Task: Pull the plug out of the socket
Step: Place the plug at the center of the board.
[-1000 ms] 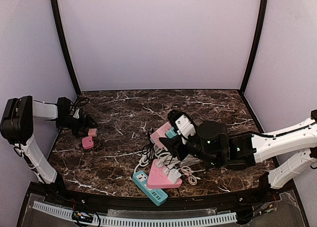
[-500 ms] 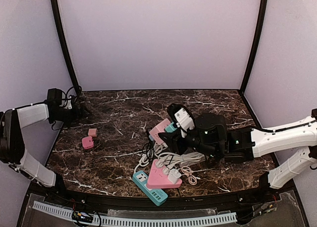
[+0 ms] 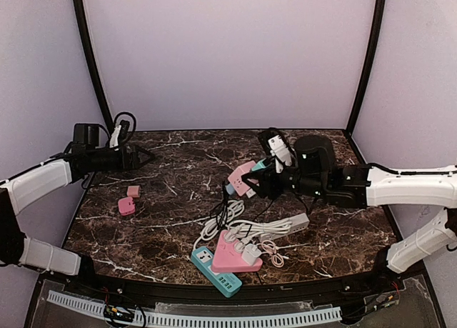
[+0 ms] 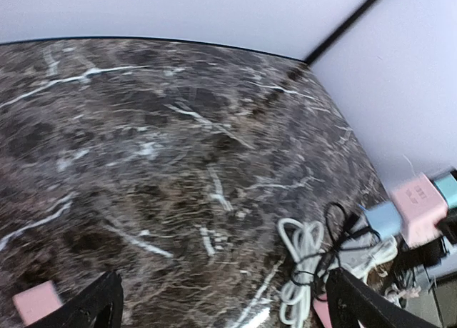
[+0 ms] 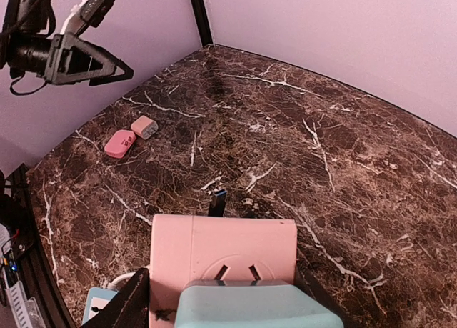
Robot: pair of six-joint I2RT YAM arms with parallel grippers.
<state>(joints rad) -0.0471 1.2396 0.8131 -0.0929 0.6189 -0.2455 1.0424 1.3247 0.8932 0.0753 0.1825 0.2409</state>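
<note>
- The pink triangular socket lies near the front edge of the marble bench; every place below is given from it.
- Behind it, lifted clear of the bench, the right claw is closed on a pink socket block. One finger sits on each side of the block, as the right wrist view shows.
- A teal plug sits against the block's holed face on the claw's side. A lighter blue piece sits at the block's far end. Whether either is fully seated cannot be told.
- A black cable hangs from the held block down toward the landmark, ending in a tangle just behind it.
- Far to the left and behind, the left claw hangs in the air with its fingers spread wide, holding nothing.
- Two small pink plugs lie loose on the bench well to the left, just beside each other.
- A teal power strip touches the landmark's near-left edge.
- A white power strip lies just behind and to the right, with a coil of white cable just behind to the left.
- A white plug sits on the landmark's right corner.
</note>
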